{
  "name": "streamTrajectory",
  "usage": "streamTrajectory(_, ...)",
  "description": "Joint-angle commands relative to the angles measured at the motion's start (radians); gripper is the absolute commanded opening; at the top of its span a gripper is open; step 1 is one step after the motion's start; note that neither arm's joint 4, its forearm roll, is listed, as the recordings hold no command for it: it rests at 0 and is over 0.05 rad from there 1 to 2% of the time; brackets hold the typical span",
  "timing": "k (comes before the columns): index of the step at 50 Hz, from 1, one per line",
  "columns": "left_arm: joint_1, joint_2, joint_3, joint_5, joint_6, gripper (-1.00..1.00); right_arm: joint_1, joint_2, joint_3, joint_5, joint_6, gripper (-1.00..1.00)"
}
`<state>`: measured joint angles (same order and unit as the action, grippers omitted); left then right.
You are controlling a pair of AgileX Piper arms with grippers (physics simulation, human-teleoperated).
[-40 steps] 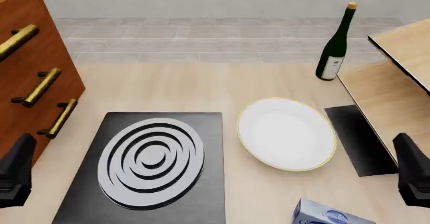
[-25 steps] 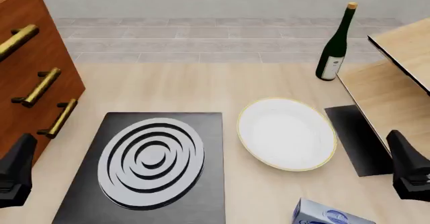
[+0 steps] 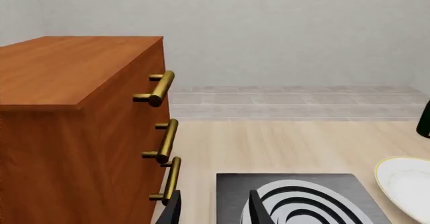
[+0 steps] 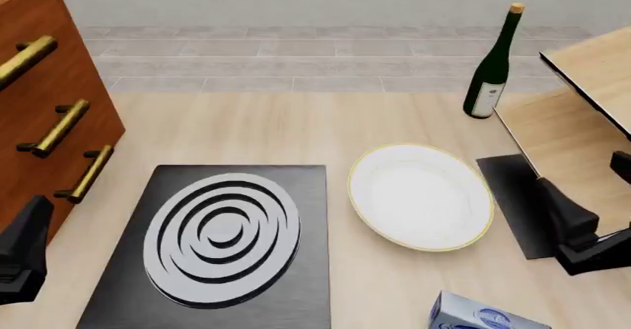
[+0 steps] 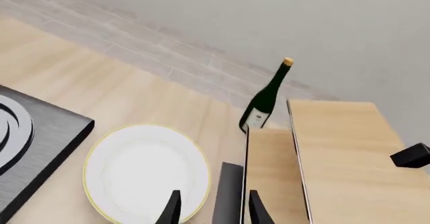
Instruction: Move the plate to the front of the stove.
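Front view: my right gripper [image 4: 581, 233] hangs beside the plate [image 4: 420, 196], on its right, fingers apart and empty. My left gripper [image 4: 22, 251] waits by the drawers [image 4: 55, 114], also open. The plate lies flat on the table, just right of the stove [image 4: 222, 240], apart from it; being round, it has no long axis.

Simulated kitchen: stove [image 4: 222, 244], plate [image 4: 419, 194], wine bottle [image 4: 492, 66].

We see our left gripper [image 3: 213, 211] low at the near left edge, fingers parted. Our right gripper [image 5: 213, 210] tilted inward, fingers likewise parted.
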<state>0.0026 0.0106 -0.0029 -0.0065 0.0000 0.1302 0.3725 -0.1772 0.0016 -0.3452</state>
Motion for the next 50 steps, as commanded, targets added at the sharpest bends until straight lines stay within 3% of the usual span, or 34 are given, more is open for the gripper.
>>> streamTrajectory(1,0.003,-0.007,-0.001,0.0,0.0,1.0,0.028,0.079,-0.052,0.024,-0.129,1.0)
streamTrajectory(16,0.008,0.003,0.0,-0.001,0.0,1.0,0.045,0.151,-0.054,0.033,-0.255,1.0)
streamTrajectory(23,0.009,0.004,-0.002,-0.001,0.0,1.0,0.05,0.2,-0.015,-0.017,-0.351,1.0)
streamTrajectory(26,0.009,0.004,0.0,-0.002,0.0,1.0,0.044,0.209,-0.012,-0.023,-0.364,1.0)
streamTrajectory(27,0.009,0.005,0.0,-0.003,0.0,1.0,0.049,0.213,-0.002,-0.028,-0.396,1.0)
streamTrajectory(50,0.009,0.002,0.0,0.001,0.0,1.0,0.117,0.315,0.015,-0.112,-0.412,1.0)
